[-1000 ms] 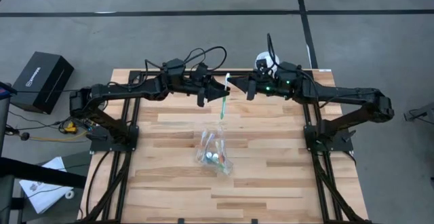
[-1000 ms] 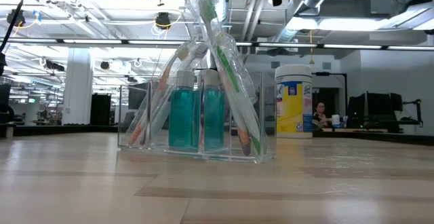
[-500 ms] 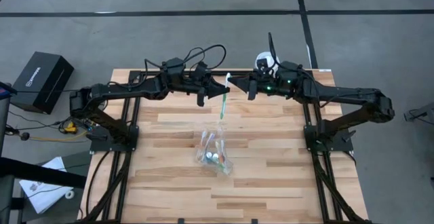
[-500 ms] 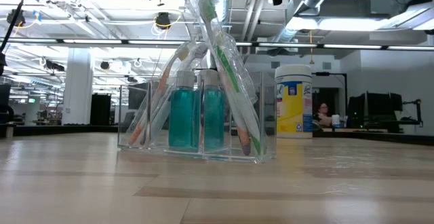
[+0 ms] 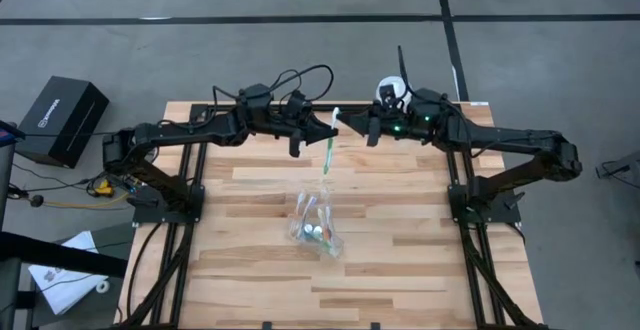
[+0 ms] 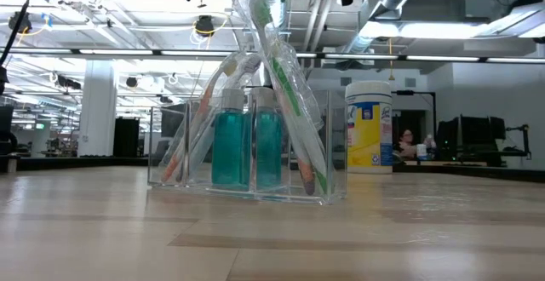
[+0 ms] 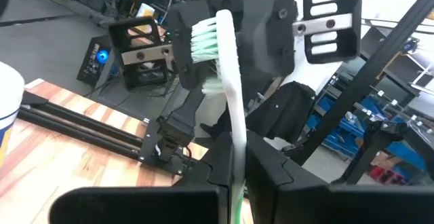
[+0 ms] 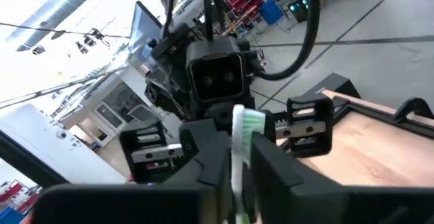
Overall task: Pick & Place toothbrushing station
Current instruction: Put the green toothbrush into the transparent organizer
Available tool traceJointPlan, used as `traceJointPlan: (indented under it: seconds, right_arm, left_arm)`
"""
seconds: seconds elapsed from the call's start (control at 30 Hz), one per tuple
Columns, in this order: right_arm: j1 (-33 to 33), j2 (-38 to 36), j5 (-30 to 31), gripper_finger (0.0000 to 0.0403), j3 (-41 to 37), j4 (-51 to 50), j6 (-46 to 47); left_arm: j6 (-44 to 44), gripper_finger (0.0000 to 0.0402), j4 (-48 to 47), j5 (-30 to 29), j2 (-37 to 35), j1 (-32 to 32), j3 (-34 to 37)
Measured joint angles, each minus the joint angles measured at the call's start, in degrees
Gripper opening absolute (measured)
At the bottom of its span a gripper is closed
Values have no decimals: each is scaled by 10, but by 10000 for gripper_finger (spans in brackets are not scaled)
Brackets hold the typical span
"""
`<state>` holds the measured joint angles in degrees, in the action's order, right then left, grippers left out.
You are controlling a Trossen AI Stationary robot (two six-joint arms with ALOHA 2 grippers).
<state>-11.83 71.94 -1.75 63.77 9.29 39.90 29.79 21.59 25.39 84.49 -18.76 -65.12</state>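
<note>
Toothbrush (image 5: 330, 146), the green-and-white one, hangs above the surface (image 5: 260, 270) between two pincers meeting nose to nose at the far side. The left pincer (image 5: 330, 130) is clenched on the handle; its wrist view shows the shaft rising straight out from between its dark fingers (image 7: 217, 163), bristles up top. The right pincer (image 5: 343, 126) sits right against the same brush near the head, fingers on either side of it in its own wrist view, though whether it is gripping or letting go I cannot tell.

Below and nearer than both pincers stands the clear holder (image 5: 318, 222) (teal tubes (image 6: 230, 149) and other brushes inside, per the low view), well apart from the held brush.

This looks like a handover, so one side should keep a firm pinch until the other is fully clear. The brush is slim and slick; a light pinch could let it swing or slip. Once one pincer owns it, keep it hanging plumb, bring it over the holder's mouth, and lower it handle-first so the tip does not catch the stiff plastic rim.
</note>
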Motion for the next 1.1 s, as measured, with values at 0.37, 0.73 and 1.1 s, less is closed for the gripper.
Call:
traceJointPlan:
  seconds: [0.37,0.73,1.1]
  right_arm:
    - [-17,-57,-2,159,0,-3,-31]
    - [-22,-135,16,153,0,-102,-44]
    - [-33,-158,18,139,0,-135,-42]
  left_arm:
    - [-69,8,-109,21,-15,-40,1]
    - [-188,8,-101,-69,-132,-36,40]
    - [-189,8,-24,-424,-344,164,273]
